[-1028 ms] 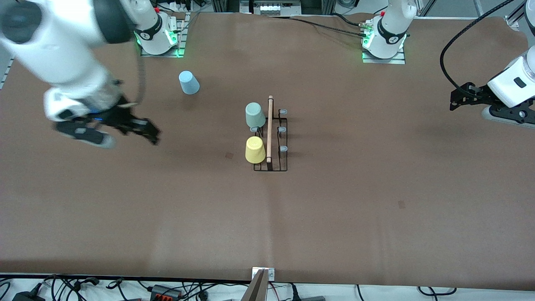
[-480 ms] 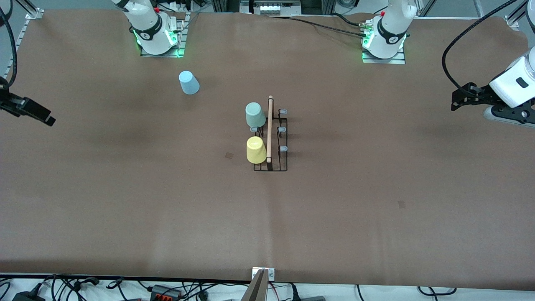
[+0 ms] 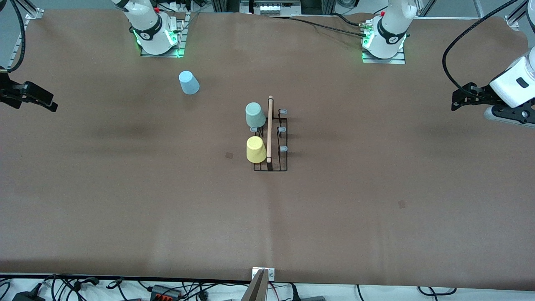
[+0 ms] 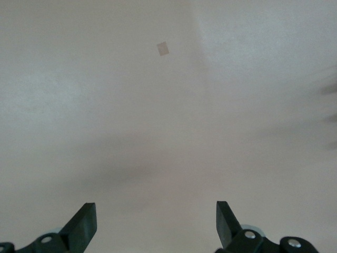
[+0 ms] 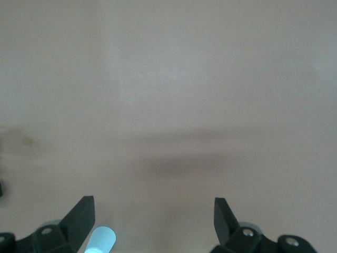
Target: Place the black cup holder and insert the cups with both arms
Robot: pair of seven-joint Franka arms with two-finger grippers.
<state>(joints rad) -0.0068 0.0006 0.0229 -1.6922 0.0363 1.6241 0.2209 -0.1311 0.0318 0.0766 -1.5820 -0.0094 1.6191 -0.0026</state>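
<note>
The black cup holder [image 3: 271, 140] stands mid-table, its wooden rod handle [image 3: 269, 127] running lengthwise. The mint green cup [image 3: 255, 115] and the yellow cup [image 3: 256, 149] sit upside down on pegs on the side toward the right arm's end. Three grey-tipped pegs [image 3: 282, 130] on the other side are bare. The light blue cup [image 3: 189, 82] stands upside down on the table near the right arm's base; it also shows in the right wrist view [image 5: 101, 240]. My right gripper [image 3: 49, 102] [image 5: 152, 211] is open and empty at its table end. My left gripper [image 3: 455, 100] [image 4: 156, 216] is open and empty at its end.
The arm bases [image 3: 156, 35] [image 3: 384, 39] stand along the table edge farthest from the front camera. Small dark patches [image 3: 229, 155] [image 3: 401, 204] mark the brown mat. Cables [image 3: 167, 290] lie off the edge nearest the camera.
My right arm has swung away from over the table to its end edge, gripper empty. The left arm has barely moved. The cups and holder have stayed put.
</note>
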